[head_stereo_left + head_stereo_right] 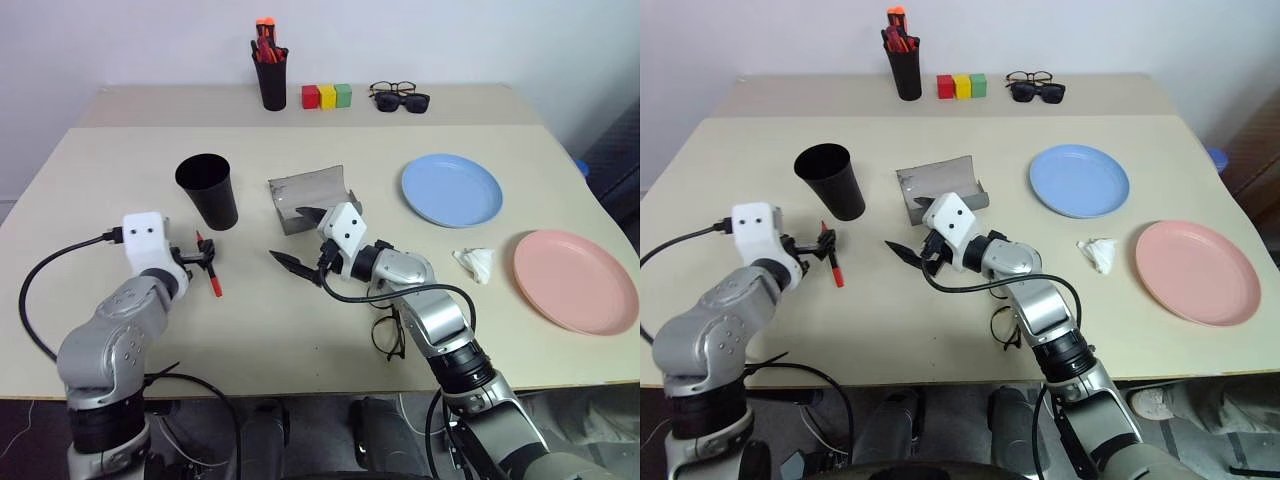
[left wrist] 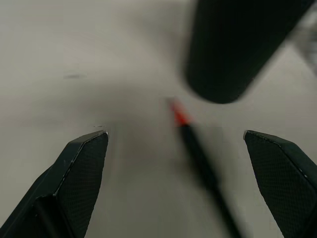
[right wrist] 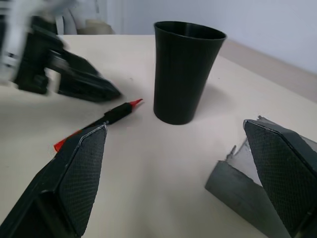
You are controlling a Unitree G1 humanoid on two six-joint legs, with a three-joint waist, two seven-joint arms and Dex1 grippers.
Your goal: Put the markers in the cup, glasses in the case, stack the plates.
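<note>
Red marker (image 1: pixel 211 270) flat on table, tip toward cup (image 1: pixel 208 190); both jaws open.

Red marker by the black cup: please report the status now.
Both end effectors open, empty. Slim red marker lies on table beside black tapered plastic cup, under left end effector. Nothing blocking.

The red marker (image 1: pixel 210 268) lay flat on the table just beside the black cup (image 1: pixel 208 190), which stood upright with its wide mouth open. The grey case (image 1: pixel 310 198) sat open near the middle of the table, to the right of the cup. The wire-framed glasses (image 1: pixel 388 334) lay near the table's front edge, partly hidden by an arm. The light blue plate (image 1: pixel 451 189) and the pink plate (image 1: pixel 574 280) lay apart, unstacked, on the right.
</note>
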